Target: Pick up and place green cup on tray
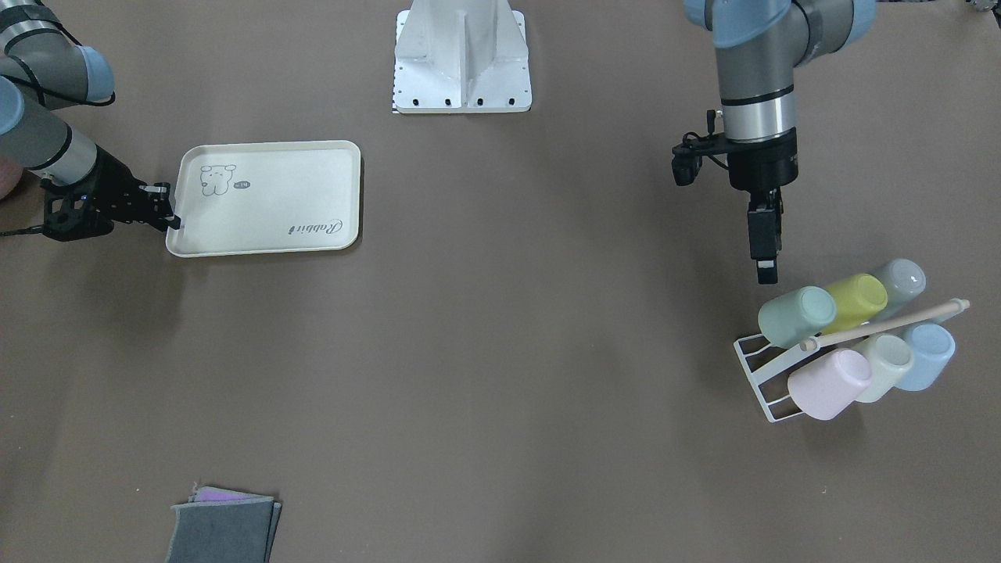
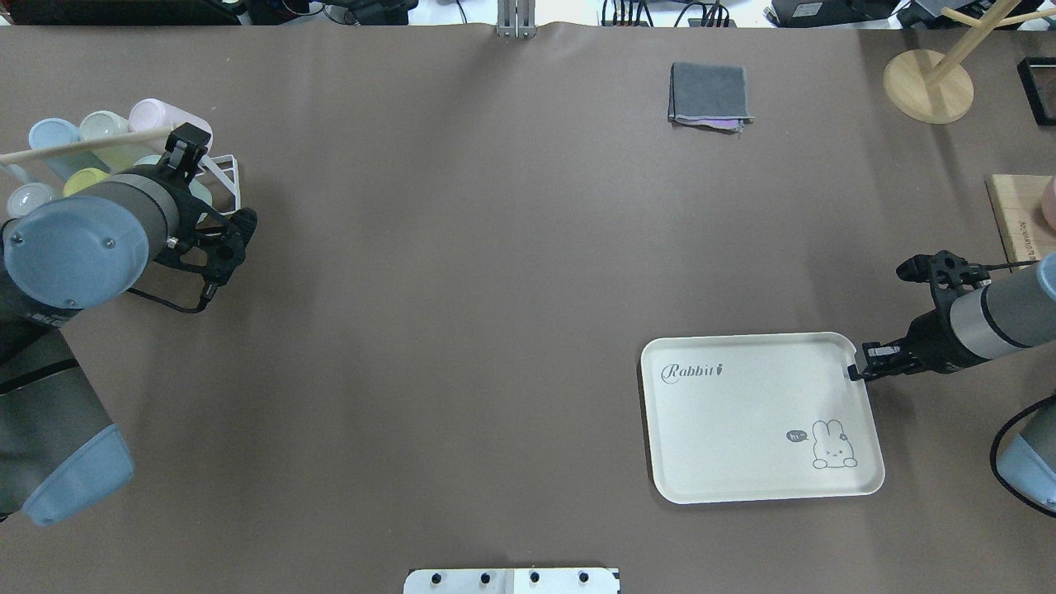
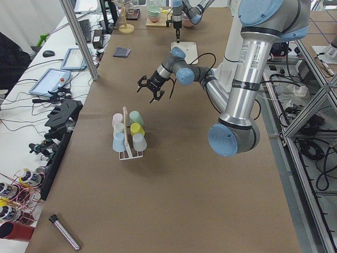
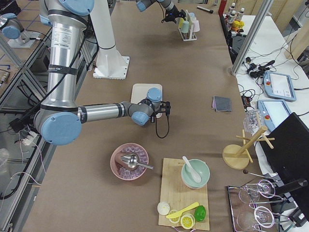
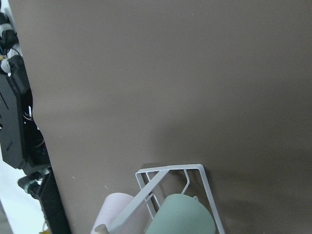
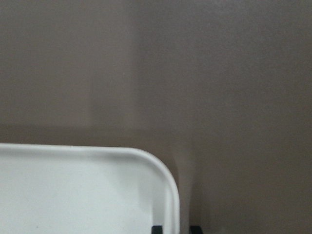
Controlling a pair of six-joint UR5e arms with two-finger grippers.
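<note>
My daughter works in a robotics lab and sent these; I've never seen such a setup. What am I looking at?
Two robot arms at a table, filmed by six cameras: one facing the robot, one over its shoulders, one at each table end, one on each wrist. The left hand hovers open and empty near the green cup, which sits with five other pastel cups on a rack. The right hand straddles the rim of the tray; whether it clamps is unclear. Folded cloths lie apart.

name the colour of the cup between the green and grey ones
Yellow-green: the lime cup sits beside the green cup, clearest in the exterior front-facing view.
</note>
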